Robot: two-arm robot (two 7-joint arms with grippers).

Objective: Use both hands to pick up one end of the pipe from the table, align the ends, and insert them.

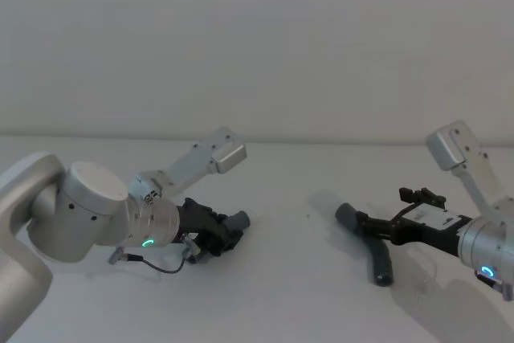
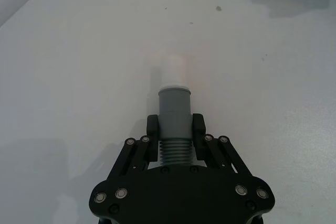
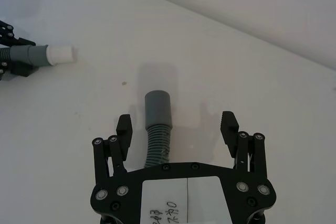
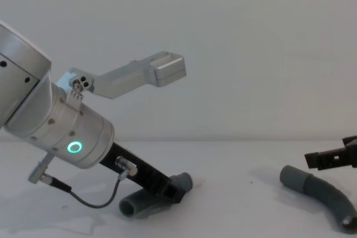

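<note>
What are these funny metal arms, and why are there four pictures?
It is a robot with two arms. One picture looks down from its head, one looks across from its chest, and two come from small cameras on its wrists. There is a white table and two bendy grey hose pieces. The left end effector, its claw, is shut on the hose with the white tip. The right end effector is open around the other hose, which lies on the table.

Illegible handwriting on white label of right gripper.
</note>
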